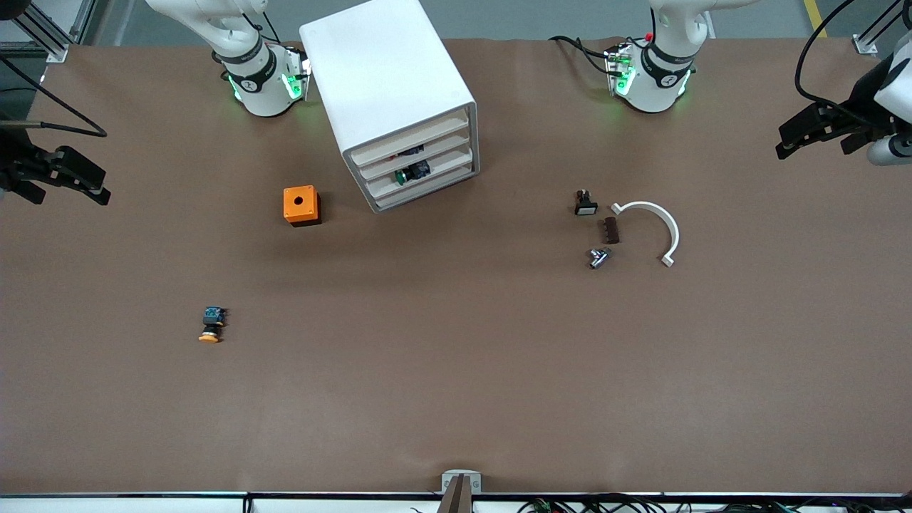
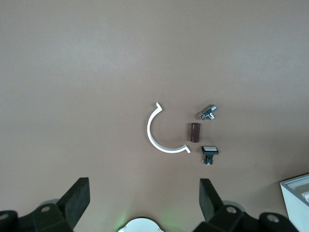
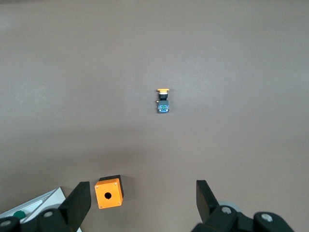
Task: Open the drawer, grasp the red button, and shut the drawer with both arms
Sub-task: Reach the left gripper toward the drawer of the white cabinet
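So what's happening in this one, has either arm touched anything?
Nothing is being handled. The left gripper hangs open at its end of the table, the right gripper open at its end; both arms wait. The white cabinet has all three drawers shut, including the middle drawer with a green-capped button showing inside. An orange box, an orange-yellow-capped button and a white curved piece lie on the table.

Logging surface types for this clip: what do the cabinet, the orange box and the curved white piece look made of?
Cabinet: likely smooth white plastic, matte, with rounded moulded corners.
Orange box: probably plastic, a uniform bright orange top with a round hole over a darker base.
Curved white piece: apparently plastic, a thin matte half-ring with moulded end tabs.
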Controlling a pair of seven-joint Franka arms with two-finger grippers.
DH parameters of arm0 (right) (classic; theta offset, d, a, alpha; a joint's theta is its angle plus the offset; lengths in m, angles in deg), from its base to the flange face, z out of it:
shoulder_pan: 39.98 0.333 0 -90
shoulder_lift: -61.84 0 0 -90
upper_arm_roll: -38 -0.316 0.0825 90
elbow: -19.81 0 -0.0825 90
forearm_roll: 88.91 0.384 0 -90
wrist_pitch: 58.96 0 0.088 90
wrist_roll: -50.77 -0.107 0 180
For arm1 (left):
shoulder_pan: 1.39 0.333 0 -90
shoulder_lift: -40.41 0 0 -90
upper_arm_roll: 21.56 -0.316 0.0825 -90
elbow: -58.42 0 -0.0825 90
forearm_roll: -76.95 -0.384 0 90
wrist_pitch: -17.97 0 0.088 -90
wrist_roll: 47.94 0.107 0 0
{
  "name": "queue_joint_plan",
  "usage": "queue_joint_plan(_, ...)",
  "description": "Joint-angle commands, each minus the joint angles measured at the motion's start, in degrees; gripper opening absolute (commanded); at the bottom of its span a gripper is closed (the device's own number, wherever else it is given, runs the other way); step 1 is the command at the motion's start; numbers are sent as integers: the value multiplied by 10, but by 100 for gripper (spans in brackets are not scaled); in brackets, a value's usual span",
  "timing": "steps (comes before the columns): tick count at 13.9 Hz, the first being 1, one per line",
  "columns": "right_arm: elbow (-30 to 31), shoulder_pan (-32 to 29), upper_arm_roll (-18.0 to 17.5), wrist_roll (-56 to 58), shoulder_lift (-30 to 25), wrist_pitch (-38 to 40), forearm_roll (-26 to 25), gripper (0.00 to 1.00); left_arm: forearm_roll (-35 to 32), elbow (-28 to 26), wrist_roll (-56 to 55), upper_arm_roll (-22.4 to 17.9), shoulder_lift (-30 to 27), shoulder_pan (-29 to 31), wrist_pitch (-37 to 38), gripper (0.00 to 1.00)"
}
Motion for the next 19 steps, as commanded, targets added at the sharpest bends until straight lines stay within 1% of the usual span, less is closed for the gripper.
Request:
queue_joint_plan(1,-1,-11,-9,2,-7,1,1,98,4,21,3,0,20,5,1,100)
queue_joint_plan(4,-1,-12,-5,2,-8,1,1,98,3,36,7,0,47,4,1,100)
queue_joint_plan(7,-1,-10,-4,2,-9,7,0,98,5,46,8,1,101,-1,1,100)
queue_joint_plan(9,-1,-10,-4,4,-9,6,0,98,10,46,-4,2,124,-14,0,100)
queue_joint_plan(10,-3,-10,-4,4,-10,8,0,98,16,47,-3,2,143,-27,0,100)
queue_joint_plan(11,-3,-10,-3,5,-11,8,0,98,37,47,-13,2,165,-30,0,100)
queue_joint_plan(12,-3,-10,-3,7,-11,7,0,98,70,53,-34,1,185,-30,0,100)
queue_joint_plan(13,-3,-10,-3,7,-11,7,0,98,82,65,-58,2,202,-32,0,100)
queue_joint_plan(14,-3,-10,-3,9,-11,7,0,98,87,77,-84,2,217,-39,0,100)
queue_joint_plan(16,-4,-11,-2,10,-11,6,0,98,96,82,-139,3,236,-64,0,100)
queue_joint_plan(18,-12,-11,-1,7,-11,7,-1,100,131,82,-218,2,266,-79,0,100)
queue_joint_plan(19,-12,-12,0,6,-11,7,-1,100,135,90,-251,2,282,-91,0,100)
